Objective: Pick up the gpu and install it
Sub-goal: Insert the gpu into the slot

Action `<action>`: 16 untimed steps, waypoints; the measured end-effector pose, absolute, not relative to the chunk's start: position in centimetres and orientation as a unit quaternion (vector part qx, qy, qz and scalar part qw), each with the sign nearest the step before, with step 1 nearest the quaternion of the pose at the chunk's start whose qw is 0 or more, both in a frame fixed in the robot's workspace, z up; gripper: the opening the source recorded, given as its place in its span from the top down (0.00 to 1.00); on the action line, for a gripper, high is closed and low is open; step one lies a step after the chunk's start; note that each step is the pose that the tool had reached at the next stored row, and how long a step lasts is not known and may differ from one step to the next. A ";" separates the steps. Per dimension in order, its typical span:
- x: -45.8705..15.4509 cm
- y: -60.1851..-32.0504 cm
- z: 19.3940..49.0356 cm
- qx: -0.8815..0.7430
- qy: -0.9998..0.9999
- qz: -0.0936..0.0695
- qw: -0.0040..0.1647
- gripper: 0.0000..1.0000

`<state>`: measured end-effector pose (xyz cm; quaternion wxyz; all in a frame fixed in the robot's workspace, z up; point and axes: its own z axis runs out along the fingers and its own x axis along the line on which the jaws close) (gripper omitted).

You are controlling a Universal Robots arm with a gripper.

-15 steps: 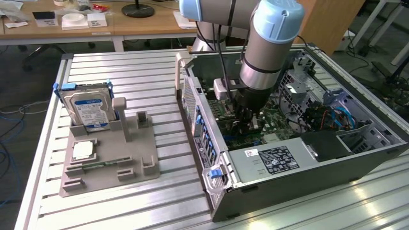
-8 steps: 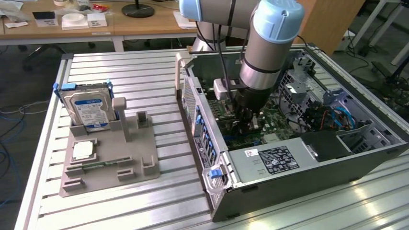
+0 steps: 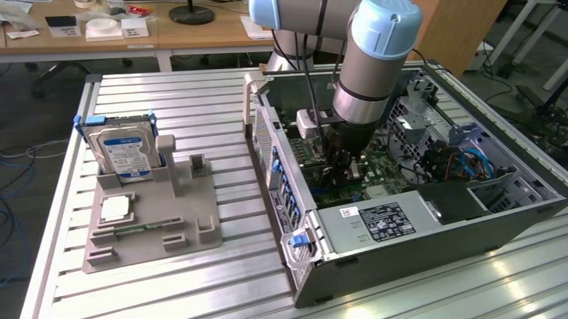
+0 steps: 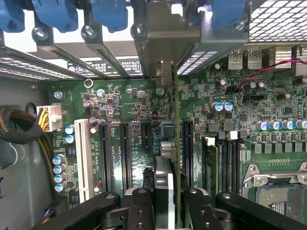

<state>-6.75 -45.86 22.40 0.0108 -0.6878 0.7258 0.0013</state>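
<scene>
My gripper (image 3: 346, 167) reaches down inside the open computer case (image 3: 302, 266), just over the green motherboard (image 3: 377, 193). In the wrist view the gripper (image 4: 168, 194) is shut on the gpu (image 4: 175, 120), a thin card seen edge-on that runs straight away from the black fingers (image 4: 140, 203). Its silvery end bracket (image 4: 168, 33) stands at the case's rear slot openings, between the blue latches (image 4: 108, 14). The card's edge lies alongside a black expansion slot (image 4: 187, 148); whether it sits in the slot I cannot tell.
A silver hard drive (image 3: 124, 149) stands in the grey fixture (image 3: 151, 219) at the exterior view's left, with a small square chip (image 3: 116, 209) below it. The power supply (image 3: 382, 222), case walls, a yellow-black cable bundle (image 4: 29, 129) and the CPU socket (image 4: 278, 191) hem in the gripper.
</scene>
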 end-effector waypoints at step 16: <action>-6.8 -45.8 22.1 -0.689 0.725 0.001 0.011 0.72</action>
